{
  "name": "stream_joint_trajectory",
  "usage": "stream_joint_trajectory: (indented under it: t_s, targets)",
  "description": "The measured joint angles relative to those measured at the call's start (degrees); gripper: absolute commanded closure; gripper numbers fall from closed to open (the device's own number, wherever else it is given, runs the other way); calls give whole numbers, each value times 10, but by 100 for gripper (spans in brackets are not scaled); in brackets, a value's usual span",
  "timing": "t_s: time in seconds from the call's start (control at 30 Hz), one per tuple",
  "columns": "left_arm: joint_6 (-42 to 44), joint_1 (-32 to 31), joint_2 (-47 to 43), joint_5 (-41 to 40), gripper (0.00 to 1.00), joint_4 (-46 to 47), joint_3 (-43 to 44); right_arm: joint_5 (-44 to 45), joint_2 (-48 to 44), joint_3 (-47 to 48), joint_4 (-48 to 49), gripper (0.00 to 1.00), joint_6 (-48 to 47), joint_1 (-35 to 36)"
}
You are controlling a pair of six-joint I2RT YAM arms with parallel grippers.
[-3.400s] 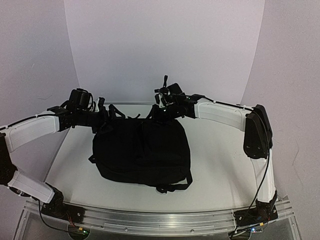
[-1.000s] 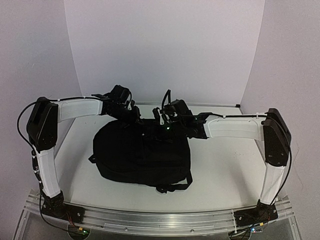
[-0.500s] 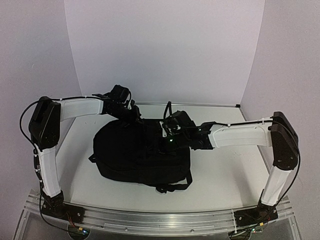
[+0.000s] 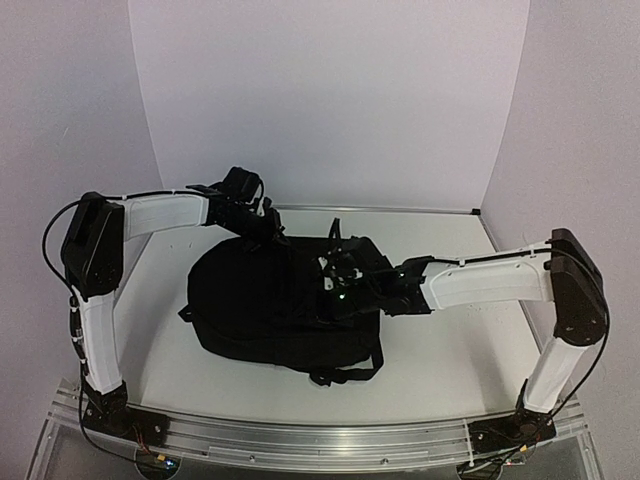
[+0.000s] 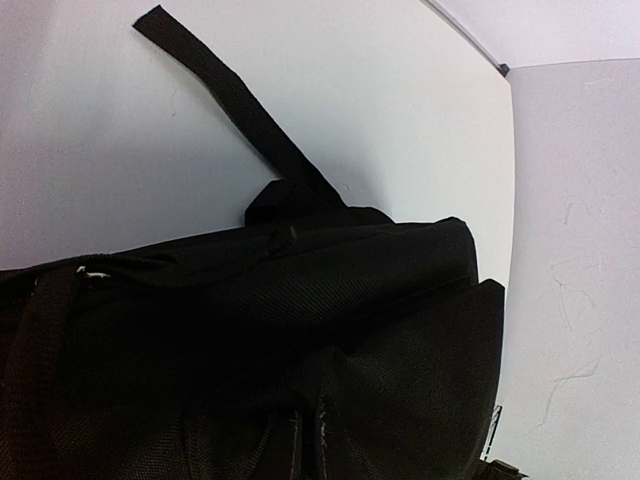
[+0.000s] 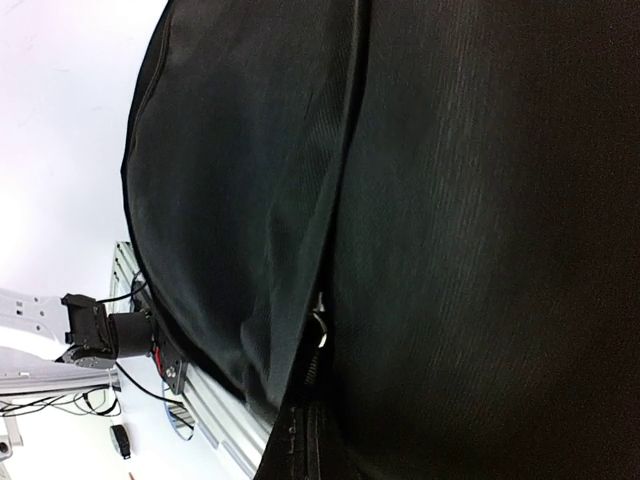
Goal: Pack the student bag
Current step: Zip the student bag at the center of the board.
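Note:
The student bag (image 4: 262, 312), a large black fabric backpack, lies flat in the middle of the white table. My left gripper (image 4: 272, 236) sits at the bag's far top edge, shut, pinching a fold of its fabric (image 5: 300, 330); the left gripper (image 5: 305, 450) shows only as two dark fingers pressed together. My right gripper (image 4: 333, 284) rests on the bag's upper right face, shut on the zipper pull. The metal zipper slider (image 6: 320, 328) lies just ahead of the right gripper (image 6: 312, 445), on the seam of the bag (image 6: 480, 200).
A loose black strap (image 5: 230, 95) trails from the bag's top over the white table (image 4: 440, 340). Another strap loop (image 4: 346, 374) sticks out at the bag's near right corner. The aluminium rail (image 4: 300, 440) with the arm bases runs along the near edge.
My right gripper has slid from the bag's far top edge toward the near side along the zipper line, its arm stretching out lower. The left gripper has stayed at the top edge.

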Motion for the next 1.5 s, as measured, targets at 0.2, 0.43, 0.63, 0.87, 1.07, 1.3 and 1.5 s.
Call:
stream_joint_trajectory:
  t_s: [0.2,0.43,0.63,0.87,1.07,1.3,1.5]
  targets:
    - [4,0,8,0,100,0,8,10,-24,-20,1,100,15,13]
    - [4,1,20,4,100,2,16,28,-30,-42,15,100,27,17]
    - [4,2,28,4,100,9,18,64,-30,-43,16,100,41,23]
    - [9,9,51,4,100,57,24,123,-2,-42,23,100,61,6]
    - [28,22,103,5,100,90,84,138,15,-21,17,100,43,-42]
    - [57,42,158,11,90,112,152,140,34,21,5,96,-3,-72]
    - [87,47,157,22,25,113,160,134,35,44,-10,16,-53,-71]
